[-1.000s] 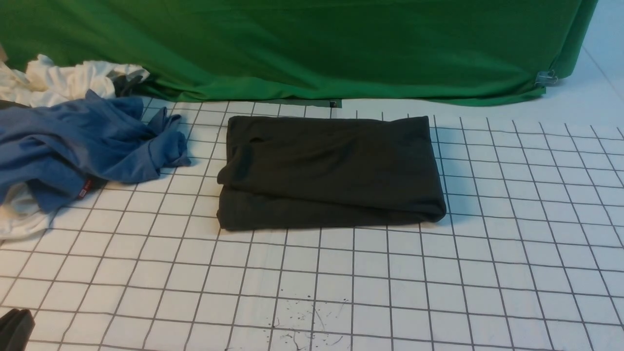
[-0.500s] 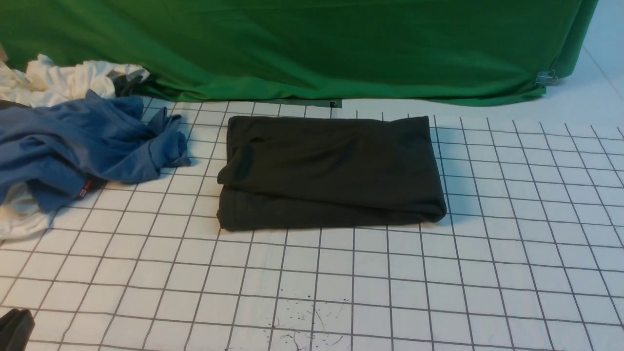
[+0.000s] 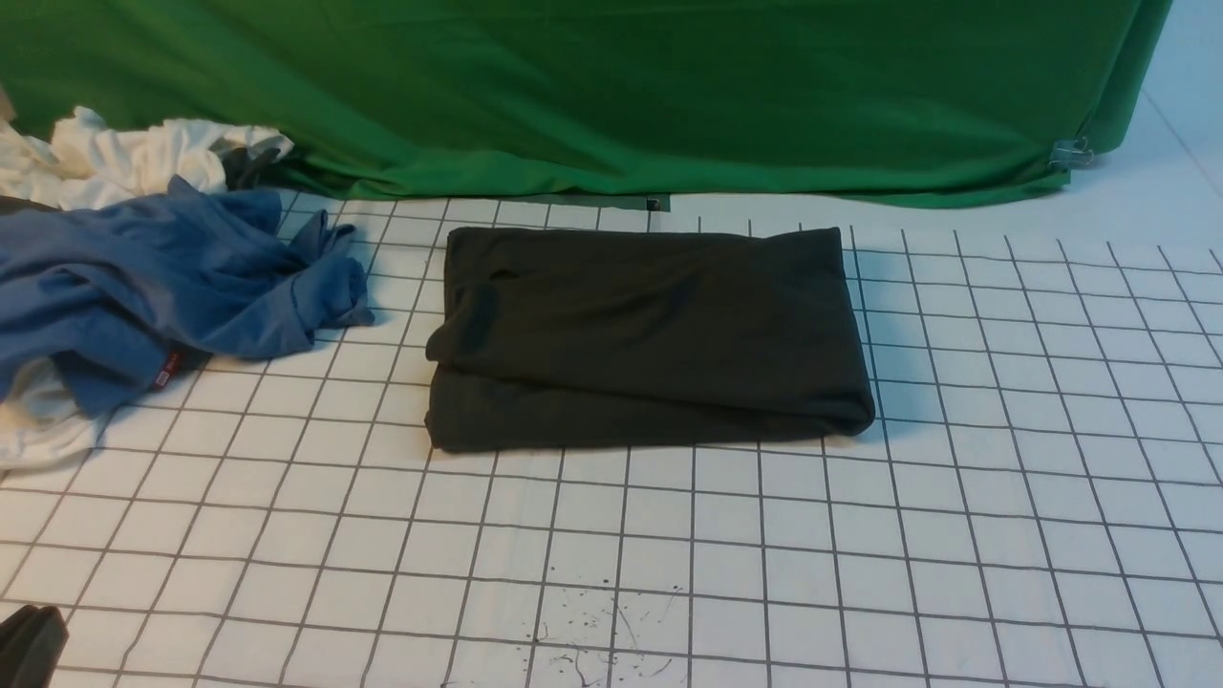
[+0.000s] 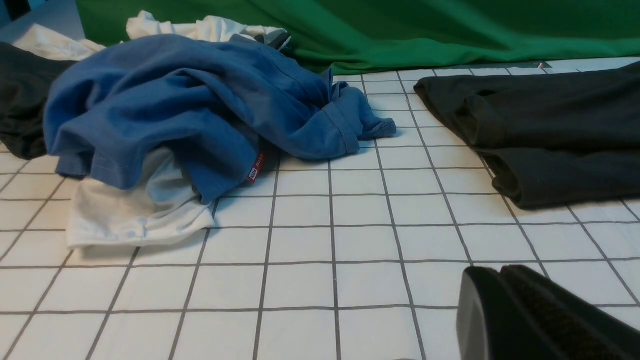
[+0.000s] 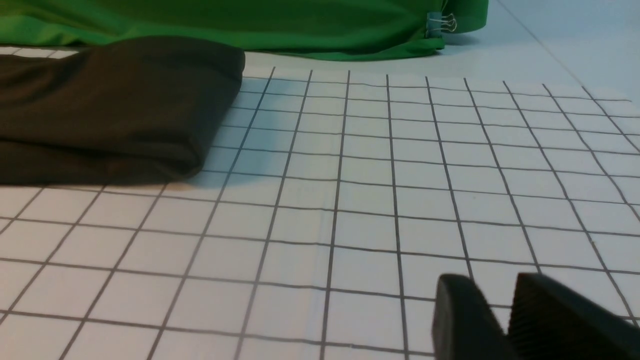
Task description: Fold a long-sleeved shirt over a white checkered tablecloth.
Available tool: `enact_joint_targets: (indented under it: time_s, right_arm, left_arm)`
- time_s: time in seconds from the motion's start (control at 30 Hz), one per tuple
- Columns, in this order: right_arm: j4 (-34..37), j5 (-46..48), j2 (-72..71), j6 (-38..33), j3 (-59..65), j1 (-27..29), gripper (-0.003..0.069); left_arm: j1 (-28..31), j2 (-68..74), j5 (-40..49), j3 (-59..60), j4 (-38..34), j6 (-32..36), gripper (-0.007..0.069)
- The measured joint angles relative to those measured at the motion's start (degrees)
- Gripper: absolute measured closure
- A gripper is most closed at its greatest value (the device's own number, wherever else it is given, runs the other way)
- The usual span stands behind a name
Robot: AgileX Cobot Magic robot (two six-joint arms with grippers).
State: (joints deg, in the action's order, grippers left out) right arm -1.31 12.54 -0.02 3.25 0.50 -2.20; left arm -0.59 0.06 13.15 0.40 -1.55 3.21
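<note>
The shirt [image 3: 650,339] lies folded into a flat rectangle on the tablecloth [image 3: 1003,497], near its far edge, untouched. The left gripper [image 4: 505,305] has its jaws pressed together, empty, above the near left corner. The right gripper [image 5: 505,315] seems slightly parted, holding nothing.
</note>
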Motion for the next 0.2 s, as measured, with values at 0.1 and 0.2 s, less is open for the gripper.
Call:
enact_joint_targets:
  time_s: [0.1, 0.2]
  right_arm:
    - [0.00, 0.00, 0.00, 0.00, 0.00, 0.00, 0.0440]
    - [0.00, 0.00, 0.00, 0.00, 0.00, 0.00, 0.0431]
  left_arm:
    - [0.00, 0.00, 0.00, 0.00, 0.00, 0.00, 0.0653]
    - [0.00, 0.00, 0.00, 0.00, 0.00, 0.00, 0.0653]
